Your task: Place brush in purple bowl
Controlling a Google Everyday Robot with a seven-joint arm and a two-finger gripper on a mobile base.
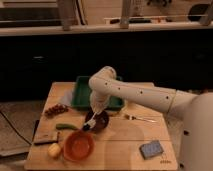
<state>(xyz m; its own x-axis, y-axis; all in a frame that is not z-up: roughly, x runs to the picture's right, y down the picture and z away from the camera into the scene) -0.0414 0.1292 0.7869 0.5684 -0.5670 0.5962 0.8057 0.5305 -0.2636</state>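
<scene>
The purple bowl [101,123] sits on the wooden table, in front of the green tray. The brush [92,120] is held slanted over the bowl, its white handle pointing up and right. Its dark bristle head [86,128] is at the bowl's front left rim. My gripper [95,108] hangs straight down from the white arm, right above the bowl and at the top of the brush handle. It holds the handle.
A green tray [81,93] stands behind the bowl. An orange bowl [78,145] is at the front left, with a yellow fruit [54,149], a brown block [46,137], a green vegetable [66,126] and grapes [56,109] nearby. A fork [140,118] and a blue sponge [151,149] lie to the right.
</scene>
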